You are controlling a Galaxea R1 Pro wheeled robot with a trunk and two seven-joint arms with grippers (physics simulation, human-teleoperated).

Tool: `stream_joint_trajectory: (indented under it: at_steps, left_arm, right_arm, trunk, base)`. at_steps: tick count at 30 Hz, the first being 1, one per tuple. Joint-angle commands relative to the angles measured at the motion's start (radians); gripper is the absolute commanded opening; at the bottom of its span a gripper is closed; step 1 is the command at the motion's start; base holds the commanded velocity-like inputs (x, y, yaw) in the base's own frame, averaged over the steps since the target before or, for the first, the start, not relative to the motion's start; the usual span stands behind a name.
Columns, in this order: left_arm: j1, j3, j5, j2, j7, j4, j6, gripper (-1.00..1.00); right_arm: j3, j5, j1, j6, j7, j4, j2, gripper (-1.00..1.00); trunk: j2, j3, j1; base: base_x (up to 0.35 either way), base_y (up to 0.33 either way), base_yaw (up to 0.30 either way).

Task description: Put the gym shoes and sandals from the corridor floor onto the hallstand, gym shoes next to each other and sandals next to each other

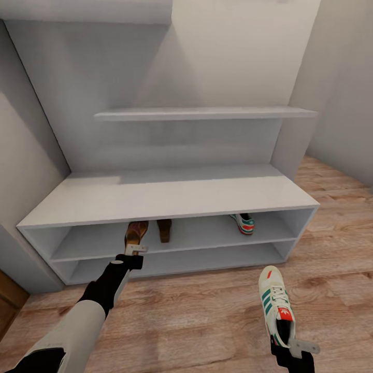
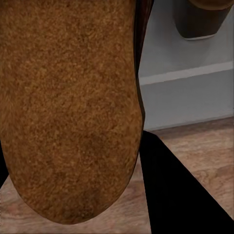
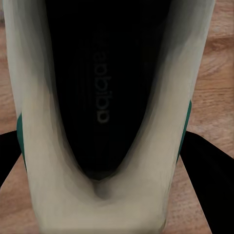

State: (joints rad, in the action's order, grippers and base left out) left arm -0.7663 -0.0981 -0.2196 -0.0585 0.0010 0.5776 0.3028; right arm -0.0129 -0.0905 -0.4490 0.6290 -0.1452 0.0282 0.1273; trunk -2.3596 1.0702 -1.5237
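My left gripper (image 1: 135, 249) is clamped on a brown sandal (image 1: 135, 232) with a suede-like tan insole, its toe over the rack's (image 1: 166, 197) upper shelf beside the other sandal (image 1: 164, 229). My right gripper (image 1: 303, 348) grips the heel of a cream, green-striped sneaker (image 1: 276, 304) above the floor (image 1: 197, 316); its twin (image 1: 243, 223) sits on the shelf.

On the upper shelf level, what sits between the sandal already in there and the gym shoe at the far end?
Nothing: in the head view the shelf board between the placed sandal and the shelved gym shoe is bare.
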Motion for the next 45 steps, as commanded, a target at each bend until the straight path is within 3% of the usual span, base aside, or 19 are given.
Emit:
stream_joint_trajectory:
  at_steps: [1,15,23,45]
  left_arm:
    - [-0.001,-0.006,-0.017,-0.001,-0.004,0.016,0.006,-1.0]
    - [-0.002,-0.004,-0.014,-0.001,-0.005,0.004,0.01,-1.0]
    - [-0.014,-0.006,-0.017,0.002,-0.009,-0.106,0.08,-1.0]
    - [-0.011,-0.003,-0.015,0.0,-0.007,-0.101,0.087,-1.0]
  right_arm:
    - [-0.002,-0.009,0.0,0.004,0.003,-0.001,0.0,-1.0]
    - [-0.002,-0.009,-0.001,0.003,0.003,-0.001,0.0,-1.0]
    - [-0.002,-0.009,0.0,0.003,0.003,-0.001,0.0,-1.0]
    - [-0.002,-0.009,-0.001,0.003,0.003,-0.001,-0.002,-1.0]
  trunk:
    - [0.0,0.001,0.0]
    - [0.0,0.001,0.0]
    - [0.0,0.001,0.0]
    - [0.0,0.001,0.0]
  base:
    - [0.003,0.0,0.0]
    - [0.0,0.0,0.0]
    - [0.0,0.0,0.0]
    - [0.09,0.0,0.0]
